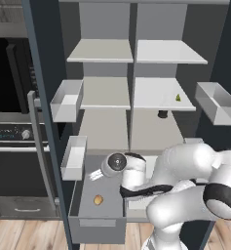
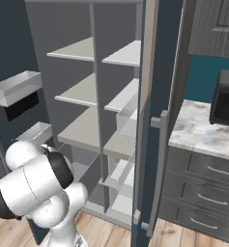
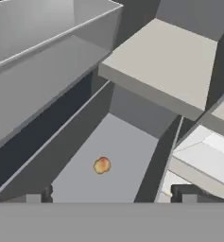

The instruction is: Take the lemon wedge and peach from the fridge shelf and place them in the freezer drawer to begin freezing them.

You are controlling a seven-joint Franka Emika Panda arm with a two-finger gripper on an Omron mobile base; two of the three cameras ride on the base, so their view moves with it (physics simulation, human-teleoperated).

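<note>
The peach [image 1: 98, 199] [image 3: 102, 165], small, round and orange-yellow, lies on the floor of the pulled-out grey freezer drawer [image 1: 97, 228] [image 3: 127, 139]. My gripper [image 1: 94, 175] [image 3: 113, 196] hangs above the drawer's back part, open, its tips wide apart with nothing between them. The peach sits a little ahead of the tips in the hand view. The lemon wedge [image 1: 178, 97], a tiny yellow-green point, rests near the right front of the off-white fridge shelf [image 1: 156, 95], well above and to the right of the gripper.
A small black blob [image 1: 162, 114] sits under the wedge's shelf. White door bins [image 1: 67, 100] [image 1: 74, 157] hang left of the drawer, another bin [image 1: 218, 101] on the right door. An oven [image 1: 9, 73] stands at the left. A marble counter [image 2: 207, 132] lies right of the fridge.
</note>
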